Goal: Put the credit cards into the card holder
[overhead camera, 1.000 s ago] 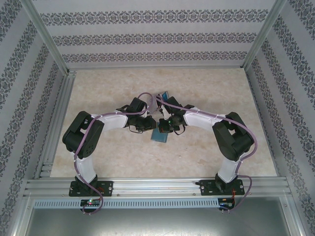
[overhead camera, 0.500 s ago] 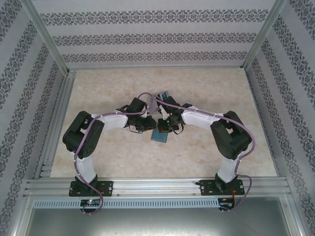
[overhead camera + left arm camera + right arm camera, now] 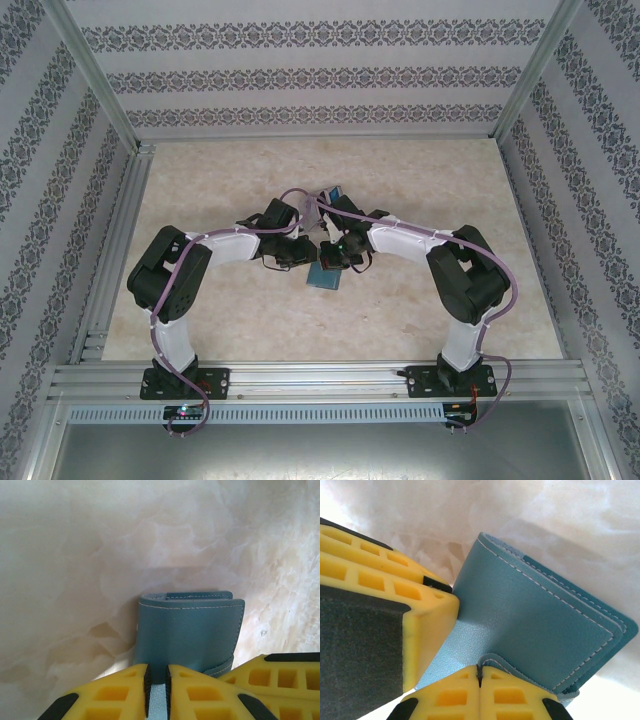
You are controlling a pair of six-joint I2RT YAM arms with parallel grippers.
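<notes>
At mid-frame in the top view, the card holder sits half-folded between the two arms. The left tool pinches its pale inner flap, nearly closed. The right tool is fully closed, tips against a stitched flap edge.

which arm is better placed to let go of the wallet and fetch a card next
Right, probably. Both the left tool and right tool are pinched on the card holder. The cards sit just beyond the right arm, so the left can hold while it reaches.
</notes>
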